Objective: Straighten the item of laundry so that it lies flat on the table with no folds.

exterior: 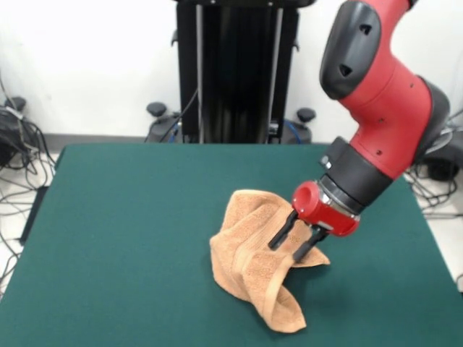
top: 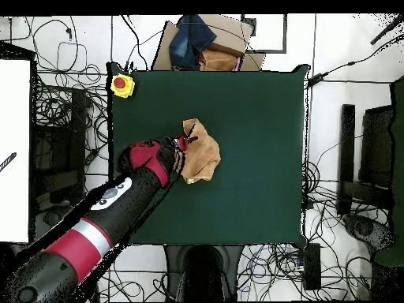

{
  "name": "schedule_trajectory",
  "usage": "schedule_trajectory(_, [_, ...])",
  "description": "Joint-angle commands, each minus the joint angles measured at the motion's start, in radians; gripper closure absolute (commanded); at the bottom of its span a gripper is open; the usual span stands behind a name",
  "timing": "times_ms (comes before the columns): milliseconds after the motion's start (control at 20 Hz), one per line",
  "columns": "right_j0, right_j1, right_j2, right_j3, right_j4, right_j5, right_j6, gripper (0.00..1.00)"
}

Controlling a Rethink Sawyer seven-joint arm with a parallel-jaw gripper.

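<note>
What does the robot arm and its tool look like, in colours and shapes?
The arm has rounded glossy red shells with black joints between them. The overhead view shows a silver-white band and a white patch on it. The tool has a red cylindrical body and two thin black fingers.

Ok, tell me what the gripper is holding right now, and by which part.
Cannot be told: the open gripper sits at the crumpled towel's raised right-hand fold in the front view, with no clear pinch.

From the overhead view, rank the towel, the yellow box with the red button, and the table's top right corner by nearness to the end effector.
1. Towel: touching the end effector, on its right.
2. Yellow box: table's top left corner.
3. Top right corner: farthest, across the table.
</note>
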Motion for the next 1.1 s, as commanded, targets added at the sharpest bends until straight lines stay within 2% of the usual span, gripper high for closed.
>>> schedule_trajectory(50, [-0.031,0.069,0.024,-0.094,0.036,0.13,0.262,0.0])
schedule_trajectory(200, [-0.041,0.054,0.011,-0.103,0.038,0.145,0.263,0.0])
schedule_trajectory(550, [-0.026,0.096,-0.032,-0.146,0.072,0.174,0.323,0.0])
schedule_trajectory(700, [-0.021,0.099,-0.031,-0.147,0.084,0.164,0.331,0.0])
schedule_trajectory(1100, [0.007,0.066,-0.001,-0.151,0.119,0.238,0.344,0.0])
